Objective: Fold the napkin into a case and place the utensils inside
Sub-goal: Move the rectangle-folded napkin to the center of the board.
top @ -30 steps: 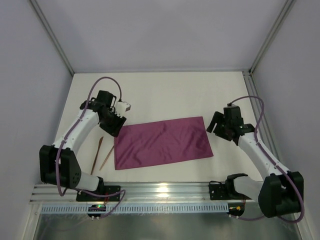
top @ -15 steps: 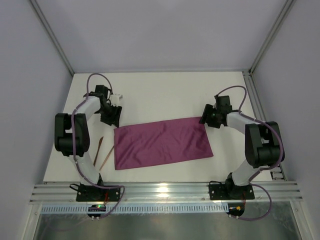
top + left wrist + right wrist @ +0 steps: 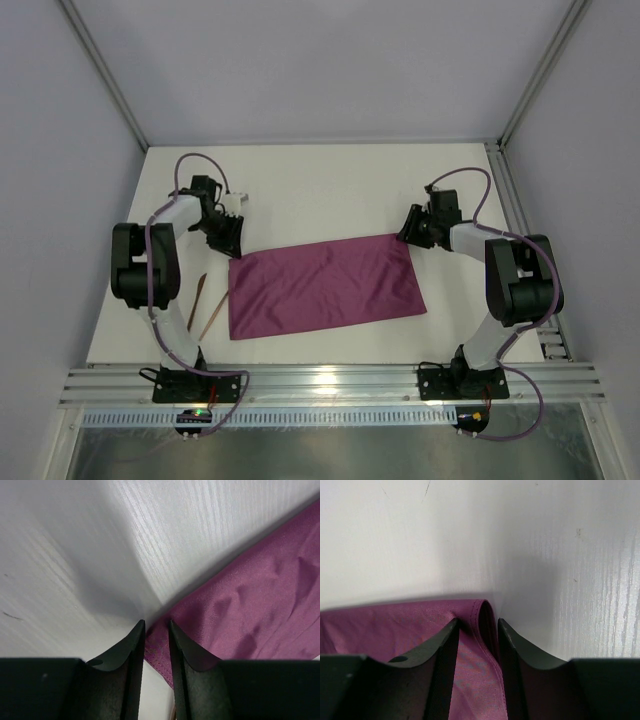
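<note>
At the far corners of the napkin (image 3: 325, 285), left gripper (image 3: 155, 625) and right gripper (image 3: 478, 622) jaws are still part open around the hem; uneven lifting could slip one corner free.

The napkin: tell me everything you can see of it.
The napkin is a plain plum-purple cloth, soft and lightly wrinkled, lying flat as a wide oblong on the white table. Its far left corner lies between the fingers of the left gripper; at its far right corner a raised fold of the hemmed edge stands between the fingers of the right gripper.
</note>
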Robot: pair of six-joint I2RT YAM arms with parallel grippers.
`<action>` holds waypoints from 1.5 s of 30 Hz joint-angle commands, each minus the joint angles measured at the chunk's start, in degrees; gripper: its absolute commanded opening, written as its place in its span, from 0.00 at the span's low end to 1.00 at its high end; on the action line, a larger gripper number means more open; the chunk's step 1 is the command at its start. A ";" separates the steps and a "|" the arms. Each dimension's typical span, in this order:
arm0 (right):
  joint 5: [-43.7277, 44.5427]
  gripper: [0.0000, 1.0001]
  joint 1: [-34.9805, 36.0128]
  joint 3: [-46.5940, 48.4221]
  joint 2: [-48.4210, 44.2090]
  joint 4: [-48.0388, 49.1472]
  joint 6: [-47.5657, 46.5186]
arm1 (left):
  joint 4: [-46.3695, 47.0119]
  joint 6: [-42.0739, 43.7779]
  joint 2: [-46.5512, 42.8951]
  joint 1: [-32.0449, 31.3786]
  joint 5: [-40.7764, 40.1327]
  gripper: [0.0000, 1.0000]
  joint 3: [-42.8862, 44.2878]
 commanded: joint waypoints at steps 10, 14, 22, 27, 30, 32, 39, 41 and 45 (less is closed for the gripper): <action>-1.02 0.41 0.11 -0.93 -0.99 0.69 -0.32 | -5.11 4.78 -6.78 1.31 0.96 0.40 0.04; -0.58 0.40 0.02 -0.41 -0.99 -0.19 -0.75 | -5.55 4.17 -7.75 3.34 1.66 0.41 0.39; -0.76 0.39 0.54 0.65 0.16 -1.16 -1.11 | -4.94 4.96 -4.33 3.34 -0.27 0.40 -2.42; -0.84 0.36 0.90 1.26 0.51 -1.42 -1.11 | -3.61 3.90 -1.16 3.26 1.39 0.39 -1.55; -1.28 0.32 0.90 1.27 0.59 -1.25 -1.11 | -3.70 3.90 -0.19 3.25 2.27 0.33 -1.19; -1.28 0.28 0.90 1.27 0.51 -1.25 -1.19 | -3.44 3.99 -0.19 3.25 3.06 0.26 -1.28; 0.12 0.07 0.90 2.85 1.39 -2.83 -1.02 | -1.07 4.43 -0.89 2.20 6.49 0.00 -1.19; 2.30 0.03 0.90 3.20 1.21 -3.79 -0.93 | -0.63 4.43 -0.72 0.72 6.58 0.00 -1.02; 7.94 0.03 0.46 3.73 0.07 -5.91 -0.84 | 2.35 3.20 -1.33 -2.01 5.97 0.00 -0.67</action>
